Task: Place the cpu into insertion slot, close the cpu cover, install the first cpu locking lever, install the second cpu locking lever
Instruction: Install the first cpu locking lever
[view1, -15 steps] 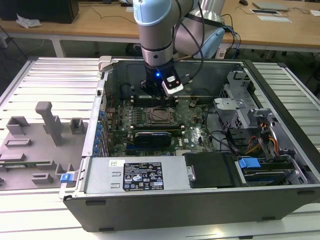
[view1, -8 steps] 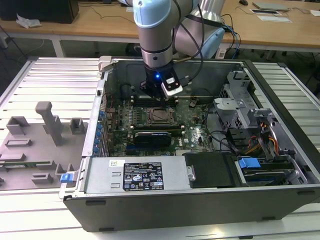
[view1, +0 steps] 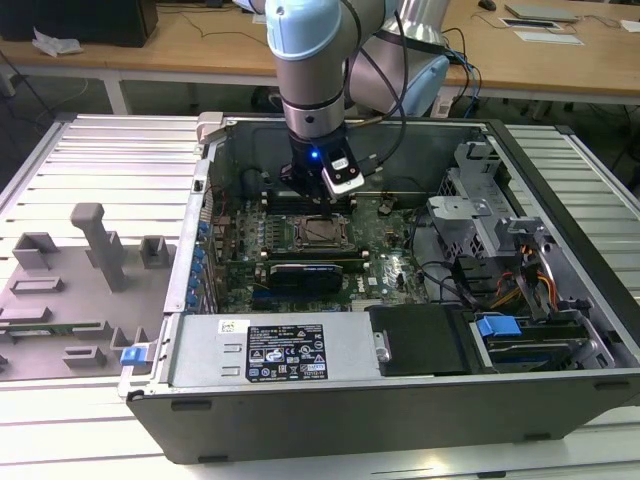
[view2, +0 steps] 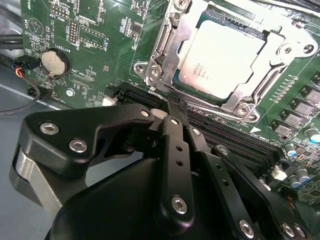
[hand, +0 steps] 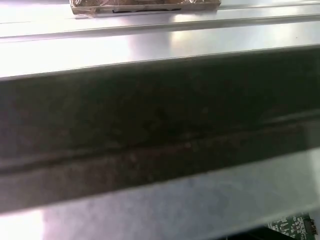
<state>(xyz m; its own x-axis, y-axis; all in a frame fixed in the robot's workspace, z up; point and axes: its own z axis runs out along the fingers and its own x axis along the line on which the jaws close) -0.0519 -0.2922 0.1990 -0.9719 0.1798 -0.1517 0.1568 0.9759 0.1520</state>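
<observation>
The cpu, a pale silver square, lies seated in the insertion slot on the green motherboard. The cpu cover, a silvery frame, lies flat around the chip. A thin wire locking lever runs along the socket's edge nearest my gripper. My gripper is shut, its black fingertips pressed together and touching that lever at the socket's corner. In the exterior view the gripper hangs just behind the socket, inside the open computer case. Nothing is held between the fingers.
Black memory slots run beside the socket under my fingers. A round coin battery sits on the board. The case wall stands close by. A black heatsink block lies in front of the socket, drive bays at the exterior view's right.
</observation>
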